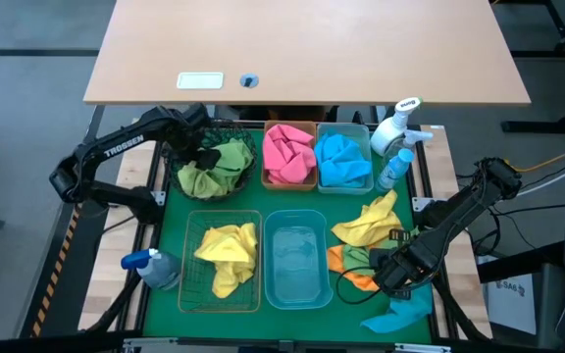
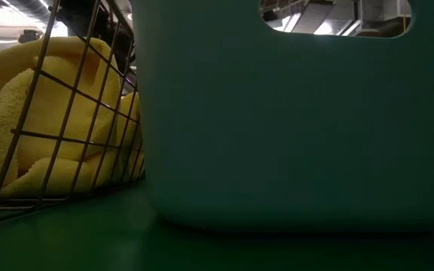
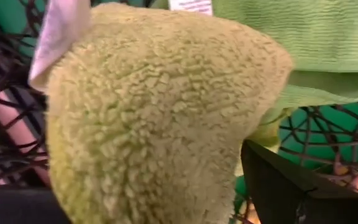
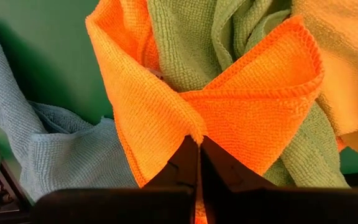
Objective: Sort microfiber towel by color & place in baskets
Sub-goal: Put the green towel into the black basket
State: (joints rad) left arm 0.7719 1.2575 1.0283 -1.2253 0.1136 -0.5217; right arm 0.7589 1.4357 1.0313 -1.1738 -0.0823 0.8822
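My left gripper hangs over the dark green wire-mesh basket, which holds green towels. In the left wrist view a fluffy green lump stands between its wide-spread fingers. My right gripper is at the loose pile near the right edge, shut on an orange towel. A green towel, a yellow one and a light blue one lie around it. A pink towel, a blue one and a yellow one lie in three baskets. My left gripper has the green lump between its spread fingers; I cannot tell whether they touch it. My right gripper pinches a raised fold of the orange towel between its two fingertips, coming from above and pointing down. The rest of the towel spreads over the green towel and the mat.
A translucent bin with nothing in it stands at the front middle, next to the rectangular wire basket. Spray bottles stand at the back right and the front left. A wooden desk lies beyond the far edge.
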